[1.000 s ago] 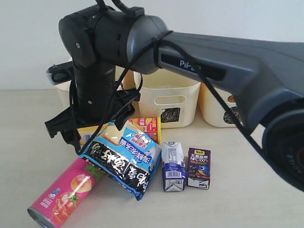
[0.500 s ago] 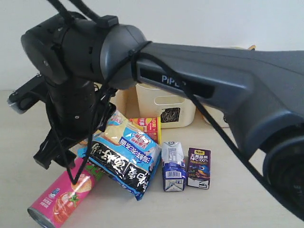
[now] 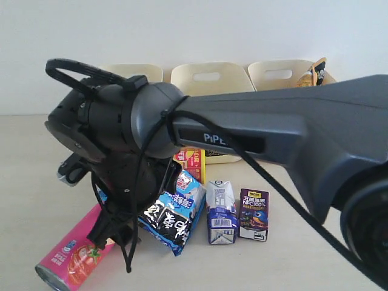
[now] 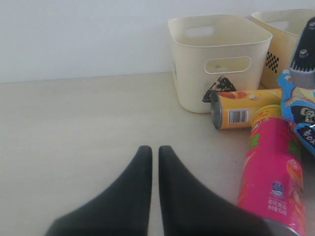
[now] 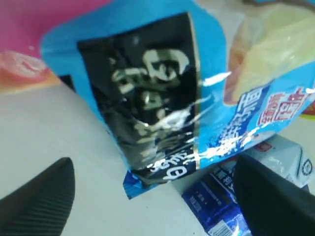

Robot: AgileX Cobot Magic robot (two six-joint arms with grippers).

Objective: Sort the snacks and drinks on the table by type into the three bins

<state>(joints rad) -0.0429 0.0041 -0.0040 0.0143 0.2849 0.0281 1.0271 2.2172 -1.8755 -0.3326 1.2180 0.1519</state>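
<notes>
My right gripper [image 5: 155, 199] is open wide, low over the table [image 3: 315, 254], its fingers either side of the near corner of the blue chip bag [image 5: 162, 98] and not touching it. In the exterior view its dark wrist [image 3: 115, 136] covers part of that bag [image 3: 173, 215]. The pink chip tube [image 3: 71, 257] lies beside the bag. Right of the bag stand the blue-and-white carton [image 3: 220, 212] and the purple carton [image 3: 254, 213]. The yellow tube [image 4: 241, 108] lies near the triangle bin [image 4: 216, 59]. My left gripper [image 4: 151, 150] is shut and empty over bare table.
Three cream bins [image 3: 209, 76] line the back of the table against the wall. An orange bag [image 3: 316, 71] sticks out of the right one. The right arm [image 3: 291, 139] spans the scene from the right edge.
The right arm's wrist has dropped from up in front of the bins down onto the blue bag, now covering its left part. The bins' rims now show above it.
</notes>
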